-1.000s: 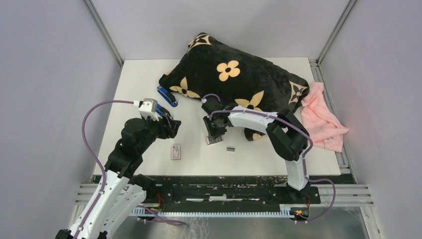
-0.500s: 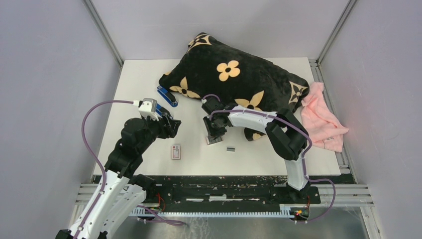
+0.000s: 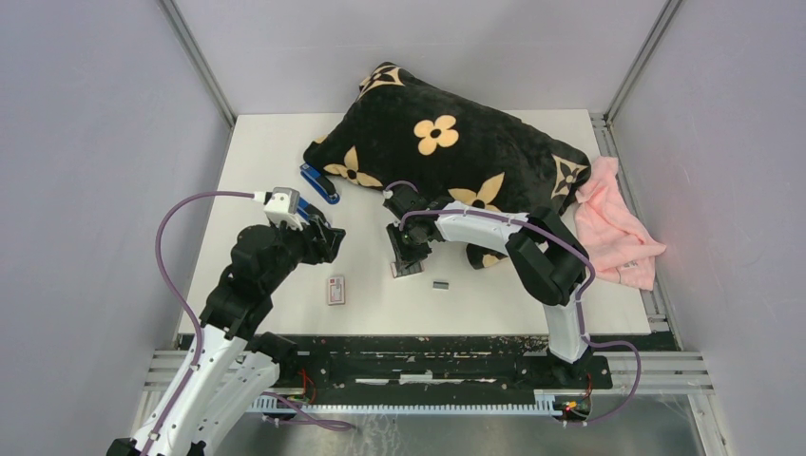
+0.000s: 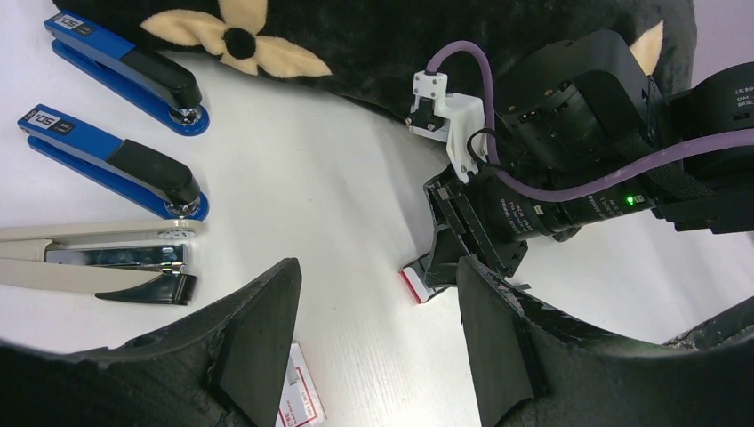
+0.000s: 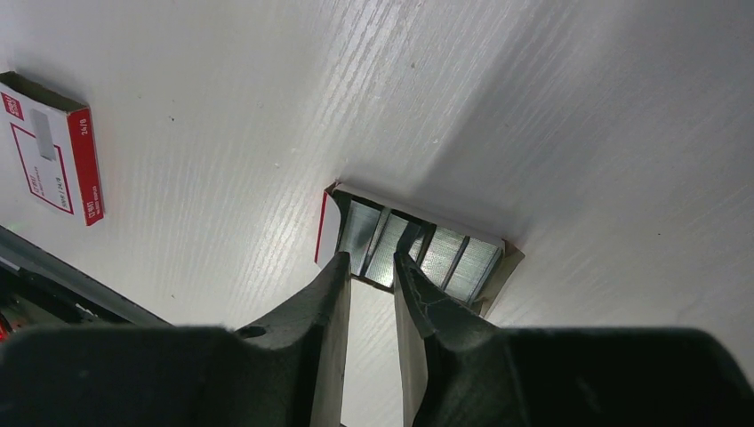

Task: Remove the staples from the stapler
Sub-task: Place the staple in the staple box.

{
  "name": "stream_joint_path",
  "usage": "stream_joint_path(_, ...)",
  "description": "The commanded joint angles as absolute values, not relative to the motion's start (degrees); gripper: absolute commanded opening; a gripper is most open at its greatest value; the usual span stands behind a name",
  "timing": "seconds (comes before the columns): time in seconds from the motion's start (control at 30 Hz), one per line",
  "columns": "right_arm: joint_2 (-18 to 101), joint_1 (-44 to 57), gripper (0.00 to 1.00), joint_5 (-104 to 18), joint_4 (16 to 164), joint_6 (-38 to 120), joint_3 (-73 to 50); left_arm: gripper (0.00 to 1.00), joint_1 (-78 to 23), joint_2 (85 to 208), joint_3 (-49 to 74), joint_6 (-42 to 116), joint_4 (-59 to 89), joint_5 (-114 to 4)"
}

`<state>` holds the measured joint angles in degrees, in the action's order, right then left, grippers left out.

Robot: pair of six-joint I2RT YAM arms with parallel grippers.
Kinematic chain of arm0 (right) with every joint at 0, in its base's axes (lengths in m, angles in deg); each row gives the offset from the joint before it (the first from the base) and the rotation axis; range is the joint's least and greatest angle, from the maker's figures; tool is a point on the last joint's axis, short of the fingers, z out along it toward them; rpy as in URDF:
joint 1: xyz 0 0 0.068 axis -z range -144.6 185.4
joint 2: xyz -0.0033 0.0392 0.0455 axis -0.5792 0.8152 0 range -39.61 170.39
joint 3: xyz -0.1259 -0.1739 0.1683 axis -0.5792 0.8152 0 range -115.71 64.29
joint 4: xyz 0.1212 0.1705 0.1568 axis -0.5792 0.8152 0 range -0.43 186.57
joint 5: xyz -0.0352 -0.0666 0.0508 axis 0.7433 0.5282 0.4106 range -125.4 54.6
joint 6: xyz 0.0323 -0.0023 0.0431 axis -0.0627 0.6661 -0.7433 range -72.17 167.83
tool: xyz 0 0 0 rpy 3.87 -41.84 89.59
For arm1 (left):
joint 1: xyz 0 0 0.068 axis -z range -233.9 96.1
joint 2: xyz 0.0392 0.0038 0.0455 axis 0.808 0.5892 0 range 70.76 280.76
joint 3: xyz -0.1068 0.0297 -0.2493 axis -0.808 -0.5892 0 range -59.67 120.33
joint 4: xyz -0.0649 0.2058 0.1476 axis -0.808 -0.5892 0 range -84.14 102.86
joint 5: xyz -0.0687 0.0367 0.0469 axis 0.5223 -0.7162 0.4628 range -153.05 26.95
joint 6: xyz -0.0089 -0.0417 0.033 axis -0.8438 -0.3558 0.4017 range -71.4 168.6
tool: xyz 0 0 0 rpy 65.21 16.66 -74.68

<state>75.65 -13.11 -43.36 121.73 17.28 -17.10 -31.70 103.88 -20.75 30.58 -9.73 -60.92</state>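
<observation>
Right claw [image 5: 371, 260] tips set in an open staple box [image 5: 331, 227] at table centre; left claw [image 4: 378, 285] empty.

The white table [image 3: 266, 152] carries a black flowered pillow [image 3: 447, 142] at 12 o'clock and a pink cloth [image 3: 618, 228] at 3 o'clock. The left claw stands wide apart, holding nothing, at 9 o'clock of the right claw. Near it a beige stapler [image 4: 89, 258] lies closed beside two blue staplers [image 4: 124, 160]. The right claw is nearly together, straddling the staples [image 5: 445, 258] in the box; a firm clamp cannot be confirmed. A closed box [image 5: 49, 147] lies at 8 o'clock, a loose strip [image 3: 440, 284] at 4 o'clock.
</observation>
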Motion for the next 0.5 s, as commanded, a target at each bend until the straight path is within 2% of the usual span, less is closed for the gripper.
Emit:
stream_joint_path(0.0,75.09,-12.95,0.3,-44.22,120.85,18.82,-18.75,0.72,-32.14,103.87,-20.91,32.81,-6.91,-59.37)
stream_joint_path(0.3,71.17,-12.9,0.29,-45.15,120.86,20.15,-18.76,0.72,-32.26,103.94,-20.91,32.86,-6.91,-59.27)
stream_joint_path(0.47,70.25,-12.68,0.25,-44.97,121.16,21.63,-18.5,0.72,-32.19,104.0,-21.08,32.55,-6.83,-59.27)
